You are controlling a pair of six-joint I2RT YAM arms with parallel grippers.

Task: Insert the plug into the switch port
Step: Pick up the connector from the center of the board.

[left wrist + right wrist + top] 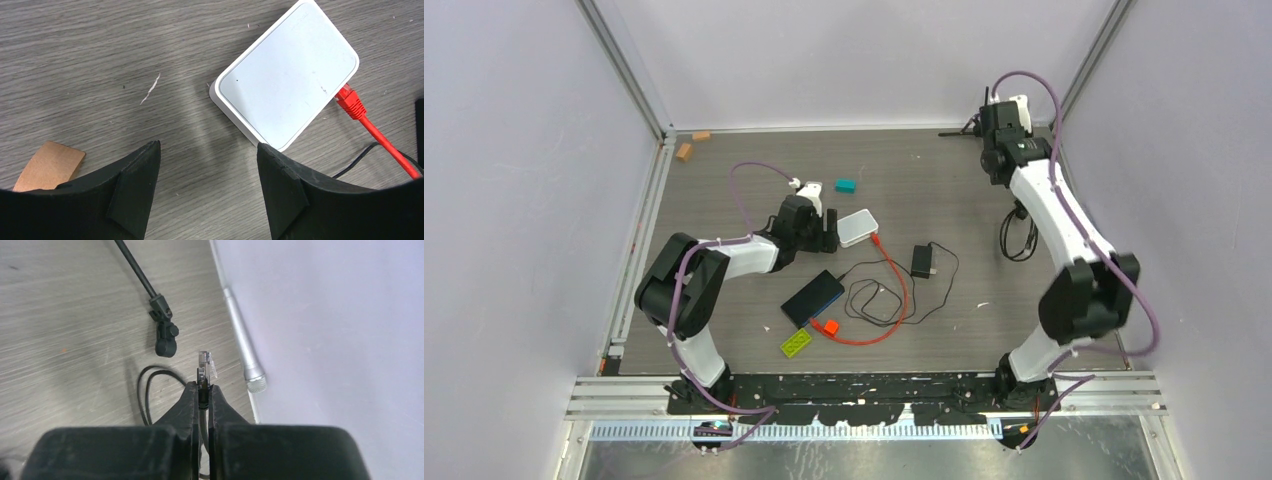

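1. Presently, my left gripper [207, 150] hovers over the table [100, 60] with its jaws wide apart and nothing between them. The switch [287, 75] lies just ahead and to the right of the right-hand jaw, a stance I read as readiness to brace it.
2. The plug [350, 102], on the red cable [390, 147], touches the switch's edge, well right of those jaws; whether it is seated I cannot tell.
3. My right gripper [204, 390] has its jaws pinched fully onto a black cable [201, 379], just behind a clear connector [206, 362] that projects straight ahead of them. I judge this grip leaves the tip free to enter a port.
4. That grip sits beside the wall [325, 315], well apart from the switch.
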